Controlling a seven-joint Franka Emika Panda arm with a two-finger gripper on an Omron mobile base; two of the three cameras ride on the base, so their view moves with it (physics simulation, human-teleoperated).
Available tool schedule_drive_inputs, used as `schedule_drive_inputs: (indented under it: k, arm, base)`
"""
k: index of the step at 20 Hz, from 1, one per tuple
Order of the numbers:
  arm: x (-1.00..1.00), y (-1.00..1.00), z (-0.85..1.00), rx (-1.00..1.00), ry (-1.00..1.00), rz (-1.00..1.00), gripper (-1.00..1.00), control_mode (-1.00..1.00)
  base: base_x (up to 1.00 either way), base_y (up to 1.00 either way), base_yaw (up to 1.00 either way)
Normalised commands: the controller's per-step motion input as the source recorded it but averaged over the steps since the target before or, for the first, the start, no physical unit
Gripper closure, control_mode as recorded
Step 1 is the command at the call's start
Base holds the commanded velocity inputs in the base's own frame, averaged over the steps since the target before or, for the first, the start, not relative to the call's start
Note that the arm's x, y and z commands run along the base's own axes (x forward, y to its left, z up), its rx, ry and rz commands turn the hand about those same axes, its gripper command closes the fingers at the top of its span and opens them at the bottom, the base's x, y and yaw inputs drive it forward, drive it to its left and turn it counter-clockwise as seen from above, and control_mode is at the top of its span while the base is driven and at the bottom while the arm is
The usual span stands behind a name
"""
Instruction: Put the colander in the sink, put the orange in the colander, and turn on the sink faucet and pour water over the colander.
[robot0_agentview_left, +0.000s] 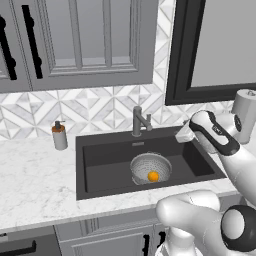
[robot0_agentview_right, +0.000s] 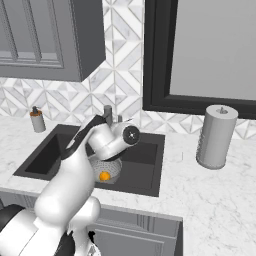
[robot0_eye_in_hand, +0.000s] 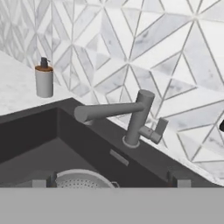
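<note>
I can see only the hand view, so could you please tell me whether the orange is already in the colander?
Observer: Yes, the orange lies inside the colander.
Operator: Thank you. Where does the colander sit in the sink?
Observer: Roughly in the middle of the sink, in front of the sink faucet.
Operator: And where is the tool?
Observer: The tool hangs near the sink's back right corner, to the right of the faucet.

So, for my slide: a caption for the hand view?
Gripper faces the sink faucet, colander below, no water running.
</note>
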Motion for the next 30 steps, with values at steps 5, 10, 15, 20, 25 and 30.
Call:
schedule_drive_inputs:
  k: [5,10,15,20,25,30]
  arm:
    - [0.07,-0.04,0.06,0.17,-0.12,0.04,-1.00,-1.00]
    - [0.16,0.00,0.00,0.11,-0.15,0.06,-1.00,-1.00]
    - [0.20,0.02,0.03,0.04,-0.19,0.07,-1.00,-1.00]
    - [0.33,-0.01,0.13,0.00,-0.02,0.05,-1.00,-1.00]
    - [0.19,0.09,0.00,0.00,0.00,0.01,-1.00,-1.00]
    - [0.17,0.12,-0.06,0.00,-0.03,0.00,-1.00,-1.00]
  base:
    - [0.00,0.00,0.00]
    - [0.00,0.00,0.00]
    - [0.00,0.00,0.00]
    - [0.00,0.00,0.00]
    - [0.00,0.00,0.00]
    - [0.00,0.00,0.00]
